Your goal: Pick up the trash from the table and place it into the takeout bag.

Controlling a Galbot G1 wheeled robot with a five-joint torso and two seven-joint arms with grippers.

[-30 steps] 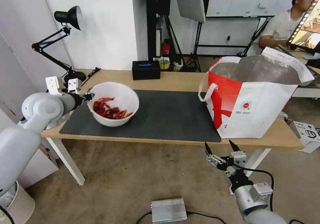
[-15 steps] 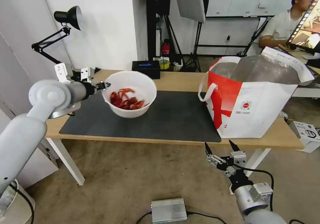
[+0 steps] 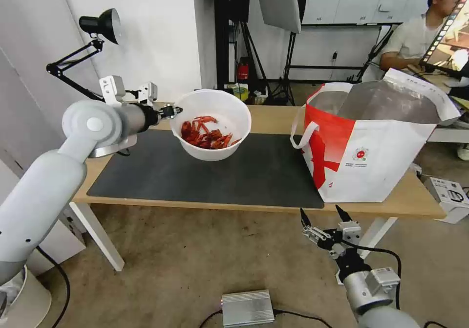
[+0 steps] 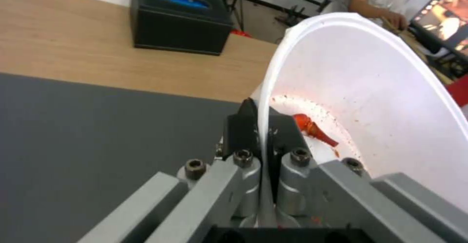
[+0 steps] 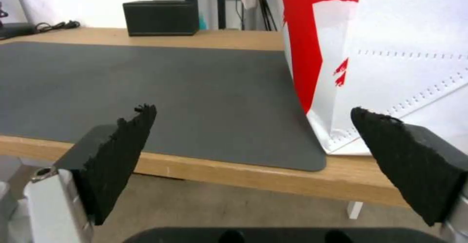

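Long light-wood rectangular table (image 3: 254, 115) on white legs. Lying across its top, a large dark grey mat (image 3: 220, 171). Standing at the right end, a big red-and-white takeout bag (image 3: 376, 157), foil-lined. At the far edge, a black tissue box (image 4: 178, 14).

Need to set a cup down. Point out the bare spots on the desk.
Free: the grey mat between the lifted bowl, held by the left gripper, and the takeout bag; also the wood strip behind the mat. Crowded: the bag's end.
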